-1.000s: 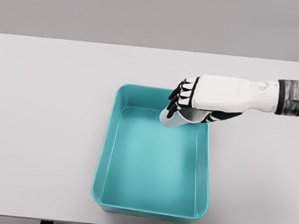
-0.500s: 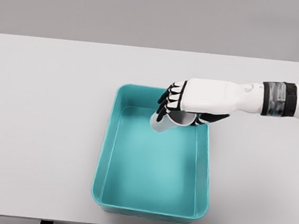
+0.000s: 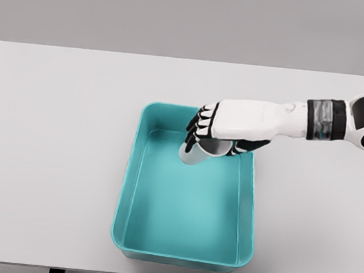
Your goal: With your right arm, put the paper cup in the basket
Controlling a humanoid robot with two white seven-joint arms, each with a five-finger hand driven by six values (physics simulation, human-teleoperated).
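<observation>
A teal rectangular basket [image 3: 133,190] sits in the middle of the white table. My right hand [image 3: 216,134] reaches in from the right and hovers over the basket's far end. Its fingers are curled around a white paper cup [image 3: 198,151], which is tilted with its base pointing down-left over the basket's inside. The hand hides the cup's upper part. The left arm does not show.
The white table [image 3: 53,130] spreads to both sides of the basket. Its front edge runs just below the basket's near wall.
My right hand has carried the cup leftward and a little lower, from above the basket's far right corner toward the middle of its far end.
</observation>
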